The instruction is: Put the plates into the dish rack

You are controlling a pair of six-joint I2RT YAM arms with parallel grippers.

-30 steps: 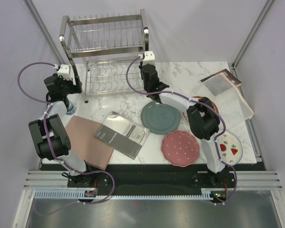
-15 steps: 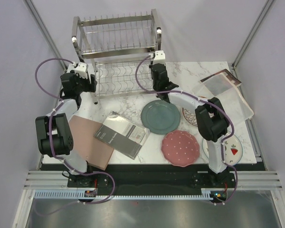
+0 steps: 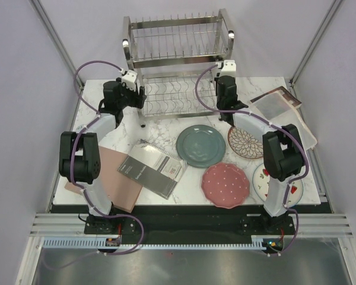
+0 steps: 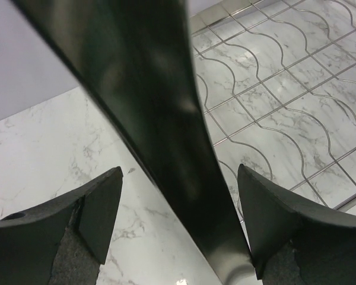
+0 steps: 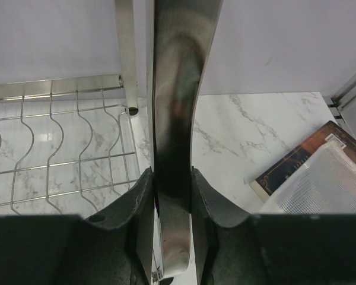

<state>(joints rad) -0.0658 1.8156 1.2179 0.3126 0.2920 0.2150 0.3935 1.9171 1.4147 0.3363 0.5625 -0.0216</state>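
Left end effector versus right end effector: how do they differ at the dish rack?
The left end effector stands wide open around an upright of the dish rack, with a gap on one side; the right end effector is clamped on its upright. The left one is at the rack's left end, the right one at its right end. Both straddle a rack upright.

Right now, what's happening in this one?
Both arms are at the dish rack. The right gripper is clamped on its right-hand post. The left gripper has open jaws straddling the left-hand post. Over the last second the rack has slid rightward across the table. The grey-green plate, pink dotted plate, petal-patterned plate and strawberry plate all lie flat on the table, none loaded yet.
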